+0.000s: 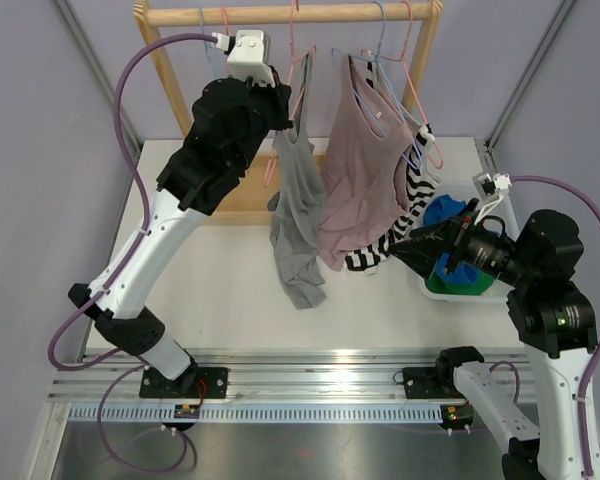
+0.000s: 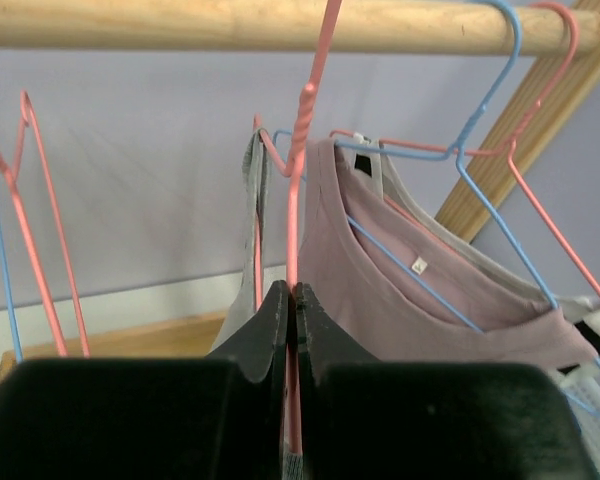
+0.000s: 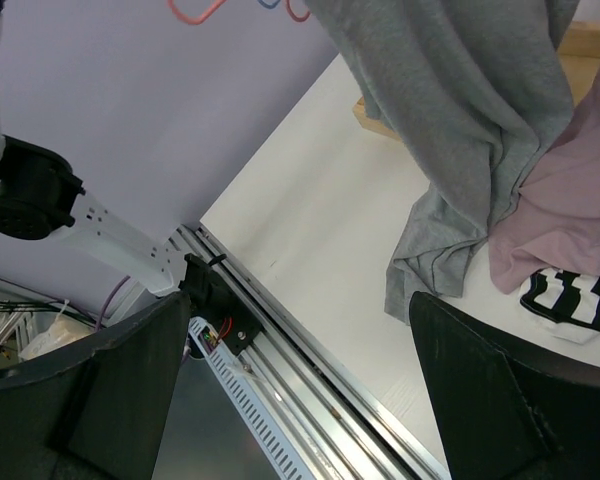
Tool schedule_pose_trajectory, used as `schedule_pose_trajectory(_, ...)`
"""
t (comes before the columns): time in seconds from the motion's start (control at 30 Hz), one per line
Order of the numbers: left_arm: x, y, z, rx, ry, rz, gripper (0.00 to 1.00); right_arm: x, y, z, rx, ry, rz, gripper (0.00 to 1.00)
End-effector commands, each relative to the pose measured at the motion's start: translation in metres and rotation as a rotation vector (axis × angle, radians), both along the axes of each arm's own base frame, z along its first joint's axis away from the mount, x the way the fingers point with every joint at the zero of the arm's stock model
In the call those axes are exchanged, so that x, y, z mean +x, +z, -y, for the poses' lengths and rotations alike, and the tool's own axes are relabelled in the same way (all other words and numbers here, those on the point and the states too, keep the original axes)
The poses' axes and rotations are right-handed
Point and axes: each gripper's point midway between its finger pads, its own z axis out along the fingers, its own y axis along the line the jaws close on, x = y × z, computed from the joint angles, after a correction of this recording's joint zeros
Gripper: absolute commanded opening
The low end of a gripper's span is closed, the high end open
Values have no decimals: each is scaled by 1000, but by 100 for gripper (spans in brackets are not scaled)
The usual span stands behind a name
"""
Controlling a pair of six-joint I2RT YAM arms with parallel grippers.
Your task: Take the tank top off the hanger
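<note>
Above a white tabletop between lilac walls, the left gripper is clamped on a pink wire hanger; the right gripper gapes wide, empty.

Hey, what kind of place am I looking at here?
Probably a robotics lab workcell, not a home: a left arm and right arm bolted to a metal rail at a white table, plain lilac panels around it, and a small wooden rack with a gray tank top on a pink hanger.
</note>
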Motion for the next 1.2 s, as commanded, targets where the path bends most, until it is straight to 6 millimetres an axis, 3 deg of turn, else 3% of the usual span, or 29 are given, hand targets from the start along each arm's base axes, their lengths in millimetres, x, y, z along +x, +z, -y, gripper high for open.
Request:
schedule_pose_trajectory(0.0, -26, 30, -6, -107, -67, 66, 0, 15, 7, -2, 1, 0, 21, 97)
schedule_pose_trajectory(0.27, -74, 14, -30, -119, -146, 63, 0, 40, 2, -7, 39, -14, -57, 96)
schedule_pose_trajectory(0.43, -119, -8, -45, -177, -244, 34, 0, 54, -9, -16, 79, 1, -99, 95)
schedule_pose_trajectory(0.47, -125, -13, -46, -186, -260, 26, 0, 54, -11, -21, 81, 1, -105, 94)
schedule_pose_trajectory(0.5, -132, -32, -41, -173, -303, -1, 0, 54, -15, -25, 79, 8, -114, 94)
schedule_pose_trajectory(0.57, -157, -27, -51, -217, -351, 29, 0, 55, -19, -33, 73, 5, -117, 93)
schedule_pose_trajectory(0.73, -208, -65, -56, -313, -512, -13, 0, 63, -29, -59, 80, -14, -81, 90)
schedule_pose_trajectory(0.8, -224, -71, -59, -345, -560, -15, 0, 68, -36, -66, 98, -14, -81, 88)
schedule_pose_trajectory(0.87, -239, -80, -70, -379, -570, -17, 0, 65, -30, -78, 128, 32, -49, 87)
schedule_pose_trajectory(1.0, -262, -97, -83, -407, -594, -53, 0, 65, -30, -104, 100, 72, -8, 83)
schedule_pose_trajectory(1.03, -266, -99, -85, -422, -601, -61, 0, 57, -30, -115, 82, 110, 18, 82)
schedule_pose_trajectory(1.17, -280, -111, -91, -457, -628, -89, 0, 64, -35, -138, 22, 72, 54, 76)
